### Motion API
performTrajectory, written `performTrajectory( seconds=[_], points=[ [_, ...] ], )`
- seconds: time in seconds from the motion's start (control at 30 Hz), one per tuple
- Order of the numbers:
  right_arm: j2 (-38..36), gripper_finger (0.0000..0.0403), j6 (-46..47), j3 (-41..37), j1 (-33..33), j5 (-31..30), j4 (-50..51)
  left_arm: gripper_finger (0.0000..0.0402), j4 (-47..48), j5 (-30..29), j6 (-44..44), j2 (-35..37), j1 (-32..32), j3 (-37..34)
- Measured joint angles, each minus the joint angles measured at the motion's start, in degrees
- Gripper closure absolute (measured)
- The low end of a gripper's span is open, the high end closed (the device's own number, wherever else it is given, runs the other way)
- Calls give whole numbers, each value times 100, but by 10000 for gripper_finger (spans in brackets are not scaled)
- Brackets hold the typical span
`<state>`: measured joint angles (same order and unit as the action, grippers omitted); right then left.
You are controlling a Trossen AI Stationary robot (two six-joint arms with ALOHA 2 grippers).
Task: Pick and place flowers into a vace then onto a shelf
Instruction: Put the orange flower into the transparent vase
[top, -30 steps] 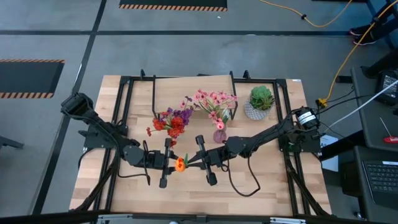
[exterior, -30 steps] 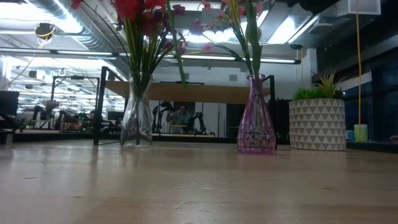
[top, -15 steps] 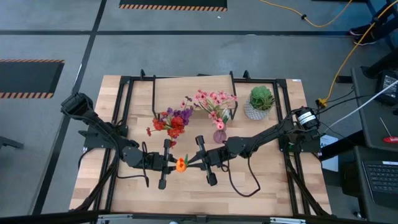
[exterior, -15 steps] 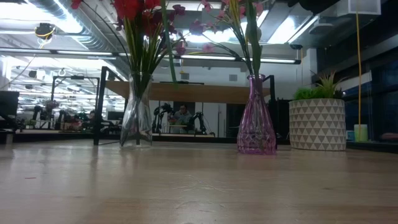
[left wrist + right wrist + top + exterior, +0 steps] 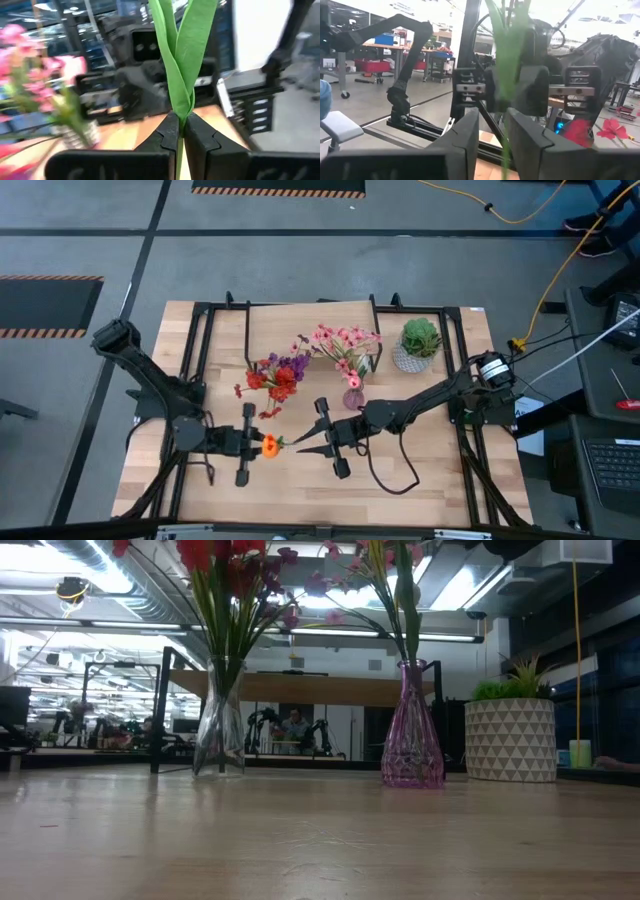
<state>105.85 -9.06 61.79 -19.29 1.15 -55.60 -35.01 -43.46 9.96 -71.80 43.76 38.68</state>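
Orange flower (image 5: 268, 446) stem pinched in left tool (image 5: 250, 444), right tool (image 5: 312, 448) spread; best carried upright toward clear vase (image 5: 220, 730), stem-first.

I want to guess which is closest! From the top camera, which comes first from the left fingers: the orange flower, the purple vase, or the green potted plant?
1. Orange flower: right at the left gripper.
2. Purple vase: mid-table, toward the right.
3. Green potted plant: far right corner.
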Motion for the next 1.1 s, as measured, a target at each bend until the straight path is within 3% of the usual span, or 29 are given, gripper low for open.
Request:
performTrajectory(
  seconds=[0.2,0.43,0.73,0.87,1.1],
  points=[
    [-362,311,2,-2,-107,-7,780,392,643,-1369,34,452,487,0],
    [-596,395,-24,-2,-334,-416,1503,392,746,-2455,538,846,1130,0],
    [-600,398,-33,-2,-428,-483,1740,392,1317,-4145,693,1371,1980,-4],
    [-600,400,-40,-2,-426,-483,1771,392,2185,-4596,42,1664,2174,-9],
    [-598,401,-11,-2,-428,-483,1847,393,3300,-4658,-531,2407,2309,-9]
  ],
)
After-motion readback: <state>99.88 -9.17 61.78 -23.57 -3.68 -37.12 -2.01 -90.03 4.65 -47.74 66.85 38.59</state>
